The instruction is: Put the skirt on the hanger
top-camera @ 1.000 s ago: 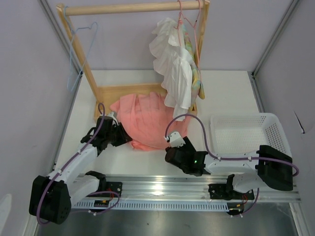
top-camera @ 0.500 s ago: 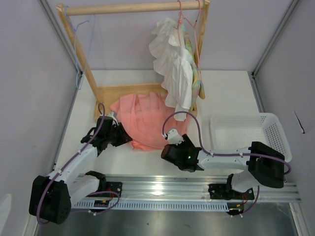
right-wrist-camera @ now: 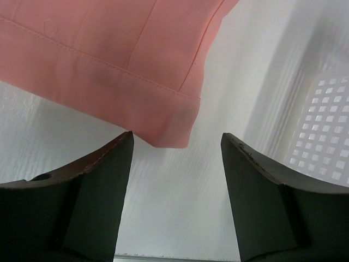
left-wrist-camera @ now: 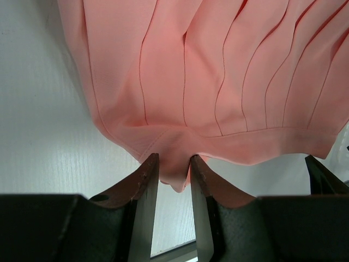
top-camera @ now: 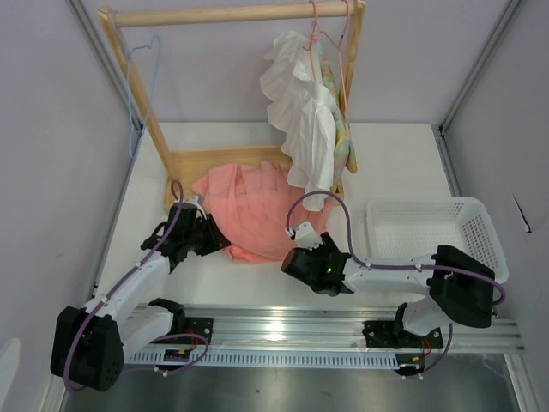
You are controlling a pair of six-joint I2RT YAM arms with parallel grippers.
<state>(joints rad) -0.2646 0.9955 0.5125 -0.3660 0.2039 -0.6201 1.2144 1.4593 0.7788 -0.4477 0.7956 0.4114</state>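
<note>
The salmon-pink pleated skirt [top-camera: 257, 210] lies flat on the white table in front of the wooden rack. My left gripper [top-camera: 210, 236] is part open at the skirt's [left-wrist-camera: 218, 71] near left edge, with a fold of fabric between its fingers [left-wrist-camera: 148, 180]. My right gripper [top-camera: 298, 245] stands open at the skirt's near right corner [right-wrist-camera: 109, 54]. That corner's tip reaches just between the right gripper's [right-wrist-camera: 177, 142] fingertips, touching neither. The light-blue wire hanger [top-camera: 129, 86] hangs empty from the left end of the rack's rail.
The wooden rack [top-camera: 232, 13] stands at the back, its base board just behind the skirt. A white ruffled garment [top-camera: 300, 112] and a pastel one hang on pink hangers [top-camera: 330, 34] at its right end. A white perforated basket [top-camera: 429, 232] sits right of the right gripper.
My right gripper has moved only slightly at the skirt's near right corner. The blue hanger has swung on the rail. The left arm has held still.
</note>
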